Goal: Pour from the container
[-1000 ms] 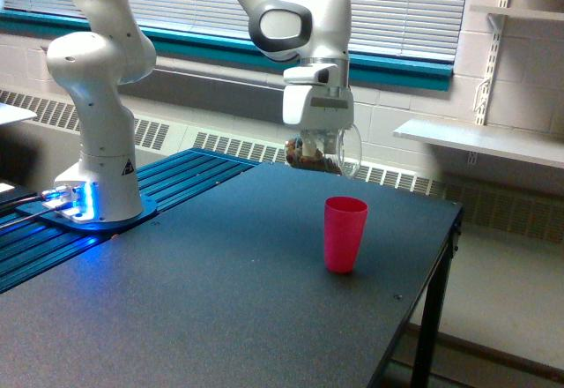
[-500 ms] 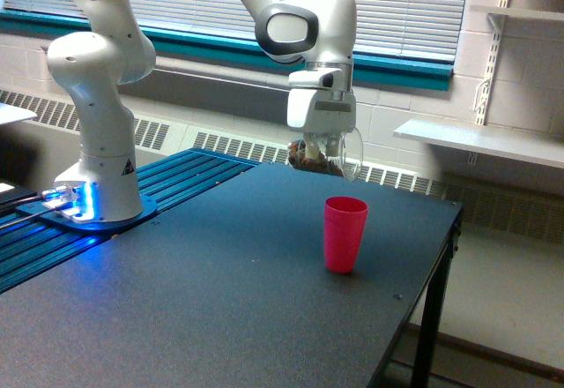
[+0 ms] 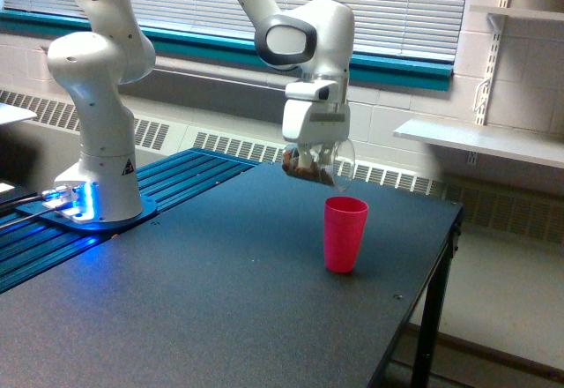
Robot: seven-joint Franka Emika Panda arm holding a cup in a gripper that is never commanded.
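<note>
Hanging over the dark table [image 3: 220, 300], the gripper [image 3: 313, 152] was closed on a clear cup [image 3: 324, 166], its fingers clamped around the cup's side. That cup was held in the air, tipped well over, with its wide rim facing the exterior view's right and down, and a small heap of brown bits [image 3: 301, 170] lay against its lower wall. It sat above and slightly to the exterior view's left of a pink cup [image 3: 345, 234], with a clear gap between the two. The pink cup stood upright on the table, near the edge on the exterior view's right. The white arm [image 3: 304, 40] reached in from the top of the picture, and its base [image 3: 99, 190] stood on a blue slatted platform [image 3: 181, 176] on the exterior view's left, where a blue light glowed.
</note>
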